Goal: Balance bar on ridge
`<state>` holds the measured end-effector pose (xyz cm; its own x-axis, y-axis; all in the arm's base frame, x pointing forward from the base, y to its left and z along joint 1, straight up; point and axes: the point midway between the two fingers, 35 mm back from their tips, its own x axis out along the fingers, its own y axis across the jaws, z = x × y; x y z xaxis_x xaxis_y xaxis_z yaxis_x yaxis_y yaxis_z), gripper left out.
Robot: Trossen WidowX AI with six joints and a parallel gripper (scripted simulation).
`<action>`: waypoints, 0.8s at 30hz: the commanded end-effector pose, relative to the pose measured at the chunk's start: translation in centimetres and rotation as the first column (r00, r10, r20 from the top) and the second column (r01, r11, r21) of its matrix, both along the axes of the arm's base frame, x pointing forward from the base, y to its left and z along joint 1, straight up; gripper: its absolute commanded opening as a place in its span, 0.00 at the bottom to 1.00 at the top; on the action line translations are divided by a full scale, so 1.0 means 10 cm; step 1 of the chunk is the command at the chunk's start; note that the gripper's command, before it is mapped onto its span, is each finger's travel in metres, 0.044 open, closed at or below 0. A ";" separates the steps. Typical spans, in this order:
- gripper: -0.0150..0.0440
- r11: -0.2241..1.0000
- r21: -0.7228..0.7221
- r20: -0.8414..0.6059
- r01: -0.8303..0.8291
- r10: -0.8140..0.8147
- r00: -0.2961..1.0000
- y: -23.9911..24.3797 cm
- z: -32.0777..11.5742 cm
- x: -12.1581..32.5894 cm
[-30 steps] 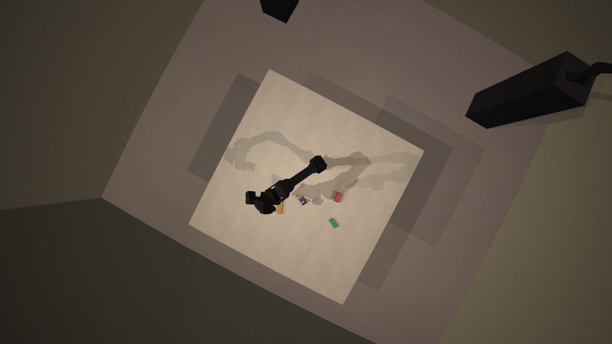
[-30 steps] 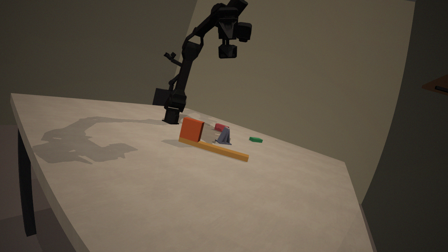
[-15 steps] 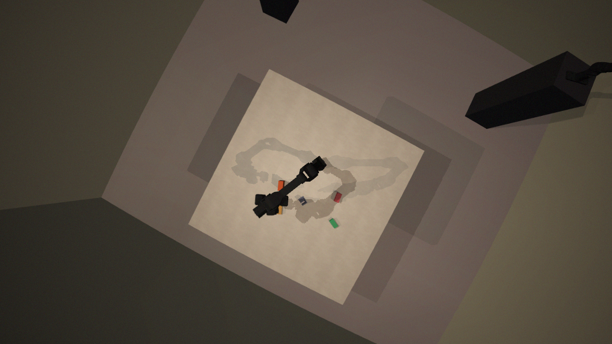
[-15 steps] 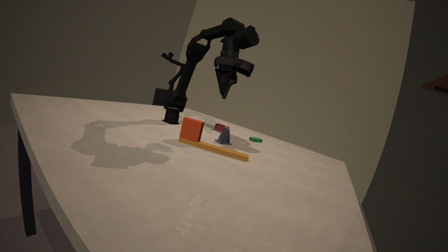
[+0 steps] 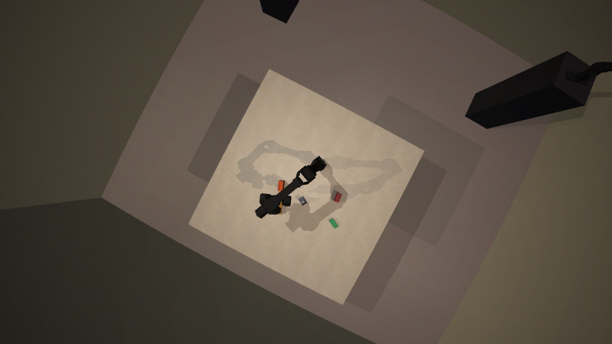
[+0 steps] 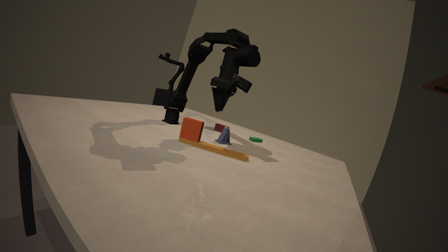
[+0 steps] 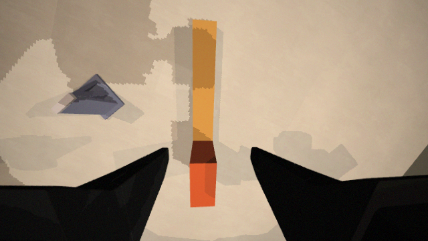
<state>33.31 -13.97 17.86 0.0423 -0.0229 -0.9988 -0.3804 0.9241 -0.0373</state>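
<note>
The top view looks straight down from far above the worktop [image 5: 299, 265]. The exterior view looks across it from low, nearer. The wrist view faces down, close; all three share the bar [image 7: 203, 100].
</note>
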 end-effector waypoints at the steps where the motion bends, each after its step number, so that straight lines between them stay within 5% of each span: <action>1: 0.79 1.000 0.010 -0.011 0.005 -0.004 1.000 0.00 -0.23 0.02; 13: 0.79 1.000 0.010 -0.012 0.005 -0.004 1.000 0.01 -0.98 0.00; 24: 0.79 1.000 0.010 -0.012 0.005 -0.004 1.000 0.01 -1.07 0.00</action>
<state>33.32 -13.94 7.65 0.0321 -0.0177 -0.9993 -0.3801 0.9245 -0.0286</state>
